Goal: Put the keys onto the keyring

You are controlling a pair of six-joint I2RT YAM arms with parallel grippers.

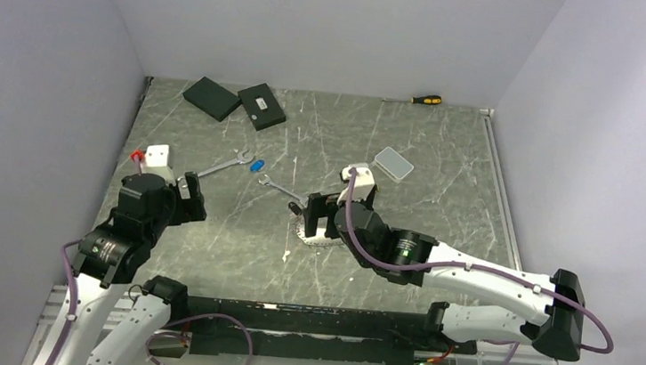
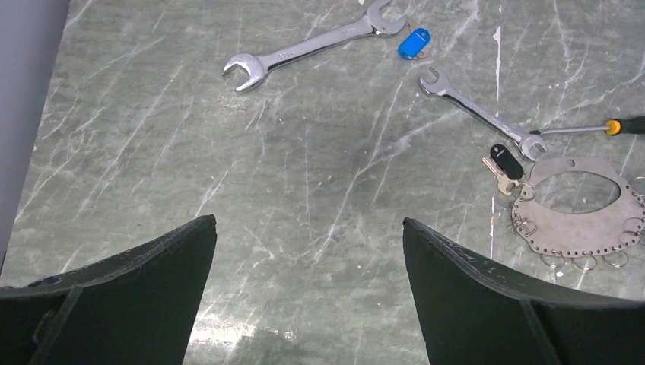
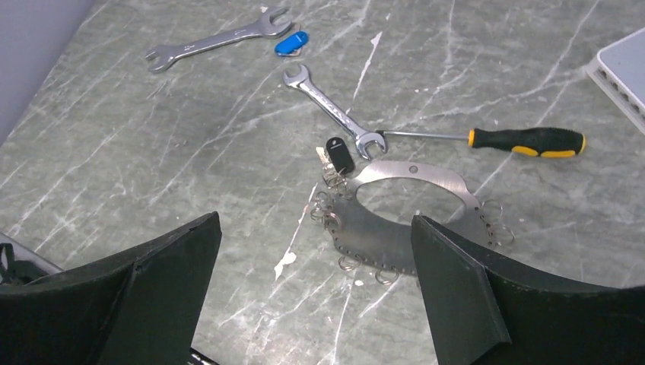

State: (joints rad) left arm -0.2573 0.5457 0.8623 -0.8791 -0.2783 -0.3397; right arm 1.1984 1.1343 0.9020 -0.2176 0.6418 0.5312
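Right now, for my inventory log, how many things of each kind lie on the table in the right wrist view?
Spanners: 2
Screwdriver: 1
Blue key fob: 1
Black key fob: 1
Ring plate: 1
White box: 1
Total: 7

We saw the screwdriver (image 2: 624, 124) cut off at the left wrist view's right edge, the keyring plate (image 3: 380, 236) partly hidden behind the right gripper (image 3: 313, 220), the white box (image 3: 627, 72) clipped at the frame edge, the small keys (image 2: 500, 182) too tiny to count.
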